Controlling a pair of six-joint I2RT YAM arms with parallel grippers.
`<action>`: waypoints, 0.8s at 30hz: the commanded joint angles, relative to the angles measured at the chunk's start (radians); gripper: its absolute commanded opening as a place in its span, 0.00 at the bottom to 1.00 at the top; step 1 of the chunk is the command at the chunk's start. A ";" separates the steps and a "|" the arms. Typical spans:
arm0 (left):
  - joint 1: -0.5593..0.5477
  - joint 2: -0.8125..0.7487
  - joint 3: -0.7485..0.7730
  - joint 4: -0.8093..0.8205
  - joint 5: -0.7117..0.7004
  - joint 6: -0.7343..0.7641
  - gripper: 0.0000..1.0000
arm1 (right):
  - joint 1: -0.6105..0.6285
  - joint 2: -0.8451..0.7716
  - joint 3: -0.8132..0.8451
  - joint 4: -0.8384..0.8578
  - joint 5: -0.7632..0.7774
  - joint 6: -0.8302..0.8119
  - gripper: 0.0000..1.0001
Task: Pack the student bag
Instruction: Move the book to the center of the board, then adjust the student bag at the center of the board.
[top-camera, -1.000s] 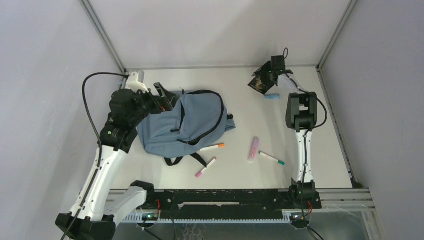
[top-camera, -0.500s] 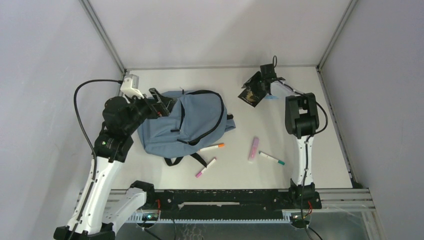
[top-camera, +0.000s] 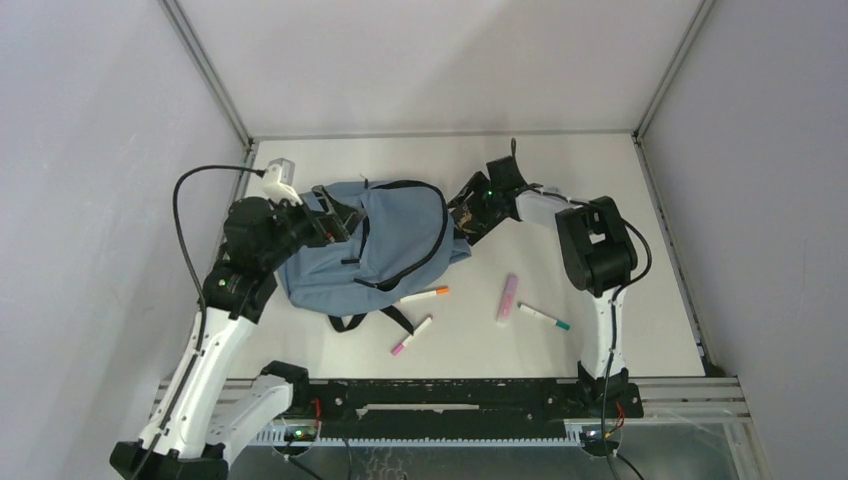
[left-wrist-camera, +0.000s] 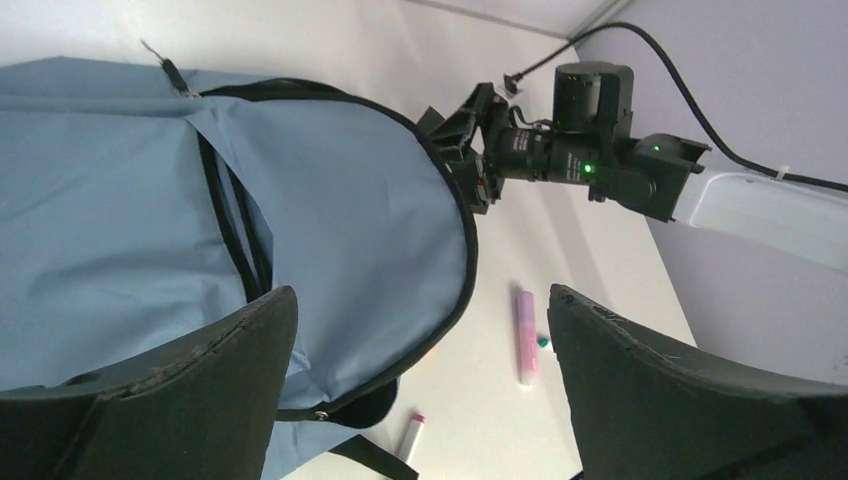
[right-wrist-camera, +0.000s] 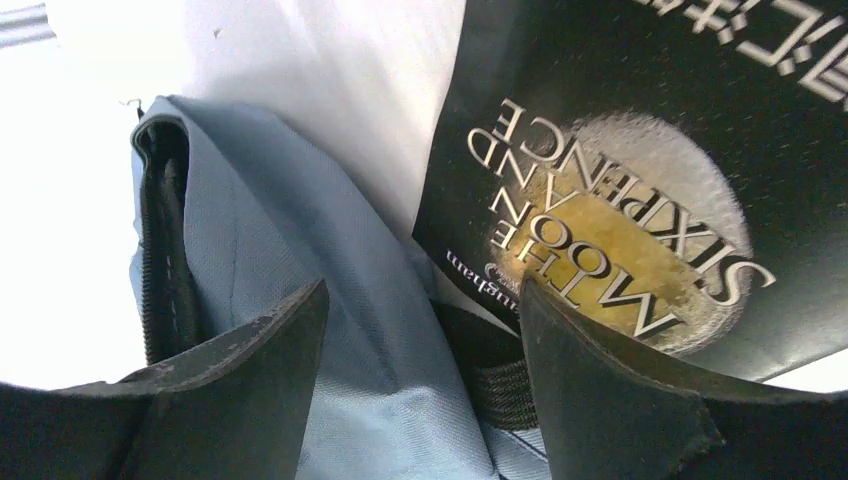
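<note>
Had a book (right-wrist-camera: 620, 200) by the open right pincer (right-wrist-camera: 420, 290) at the edge of the student bag (top-camera: 370, 250); hovered the left pincer (left-wrist-camera: 422, 300) wide above. Likely needed its zip rim (right-wrist-camera: 165, 260) lifted first.

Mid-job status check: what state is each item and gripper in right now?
student bag: lying flat on the table, zip state unclear
book: closed, tilted, at the bag's right edge
right gripper: open, by the book
left gripper: open, over the bag
orange marker: loose on table
pink marker: loose on table
green marker: loose on table
pink highlighter: loose on table
</note>
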 joint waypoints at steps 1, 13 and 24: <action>-0.082 0.054 -0.013 0.049 0.017 -0.033 0.99 | -0.029 -0.077 0.016 0.022 -0.062 -0.045 0.79; -0.508 0.565 0.262 0.122 -0.103 -0.064 0.94 | -0.215 -0.249 -0.034 -0.119 -0.016 -0.307 0.82; -0.608 1.003 0.504 0.036 -0.352 -0.020 0.90 | -0.384 -0.430 -0.209 -0.102 -0.071 -0.385 0.77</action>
